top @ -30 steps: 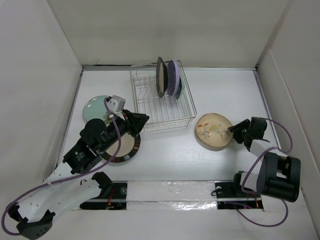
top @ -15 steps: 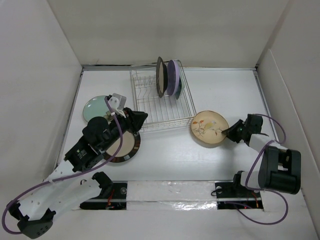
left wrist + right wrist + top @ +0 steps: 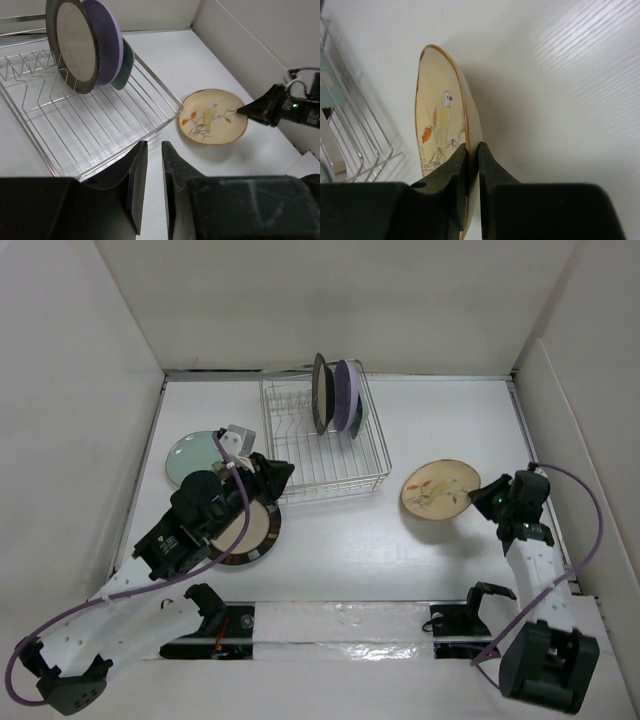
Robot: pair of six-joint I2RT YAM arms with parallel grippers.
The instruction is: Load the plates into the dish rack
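Observation:
The chrome-wire dish rack point(image 3: 330, 455) holds a dark brown plate point(image 3: 319, 392), a lavender plate point(image 3: 346, 395) and a teal-green dish point(image 3: 358, 418) upright at its back right; they also show in the left wrist view point(image 3: 75, 45). My right gripper point(image 3: 487, 500) is shut on the rim of the tan floral plate point(image 3: 438, 489) and holds it tilted above the table, right of the rack point(image 3: 442, 125). My left gripper point(image 3: 280, 475) hovers empty, jaws nearly together, over the rack's front left corner. A small pale green plate point(image 3: 188, 455) lies left of the rack.
White walls close in the table on the left, back and right. The right wall stands close behind my right arm point(image 3: 530, 560). The rack's front right corner point(image 3: 177, 107) lies between my left gripper point(image 3: 154, 145) and the floral plate point(image 3: 213, 123).
My right gripper has lifted the floral plate off the table and carried it a little right and back, tilted. My left gripper has shifted slightly toward the rack.

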